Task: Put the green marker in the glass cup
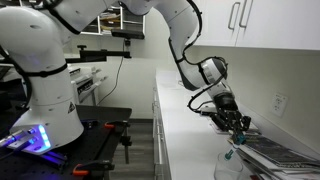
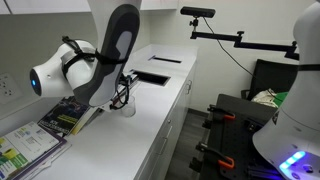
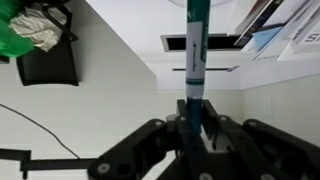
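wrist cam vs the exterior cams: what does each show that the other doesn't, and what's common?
Wrist view only: the grip up close. The gripper is shut on the green marker, which has a white band on its barrel.
Exterior views only: the whole glass cup on the counter near the gripper, the whole arm and its white base.
Shared: the white counter and the magazines.
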{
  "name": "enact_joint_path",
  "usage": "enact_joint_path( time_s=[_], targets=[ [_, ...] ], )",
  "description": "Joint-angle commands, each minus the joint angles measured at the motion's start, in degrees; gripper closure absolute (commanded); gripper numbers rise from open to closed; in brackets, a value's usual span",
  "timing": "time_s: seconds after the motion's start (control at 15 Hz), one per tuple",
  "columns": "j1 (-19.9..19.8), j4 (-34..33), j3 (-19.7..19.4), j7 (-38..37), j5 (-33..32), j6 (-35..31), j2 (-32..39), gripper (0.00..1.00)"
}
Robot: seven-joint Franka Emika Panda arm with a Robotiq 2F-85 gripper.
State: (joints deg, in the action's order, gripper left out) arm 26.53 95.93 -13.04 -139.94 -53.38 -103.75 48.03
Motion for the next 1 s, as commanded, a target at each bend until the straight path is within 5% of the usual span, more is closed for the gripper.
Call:
enact_joint_path(
  time_s=[0.0, 0.33, 0.4, 0.47, 0.6, 0.93],
  targets=[
    [-3.7, -5.3, 3.9, -0.7, -1.8, 4.4, 4.3, 0.95],
    [-4.0, -10.2, 5.4, -0.9, -2.6, 6.4, 10.1, 0.95],
    [-4.0, -10.8, 5.6, -1.1, -2.9, 6.3, 10.7, 0.8],
    [-3.9, -11.6, 5.8, -1.2, -3.1, 6.5, 11.4, 0.55],
    [-3.6, -12.6, 5.5, -2.1, -3.1, 7.6, 11.9, 0.49],
    [-5.0, -8.1, 7.3, -3.6, -2.7, 3.1, 6.1, 0.12]
  ],
)
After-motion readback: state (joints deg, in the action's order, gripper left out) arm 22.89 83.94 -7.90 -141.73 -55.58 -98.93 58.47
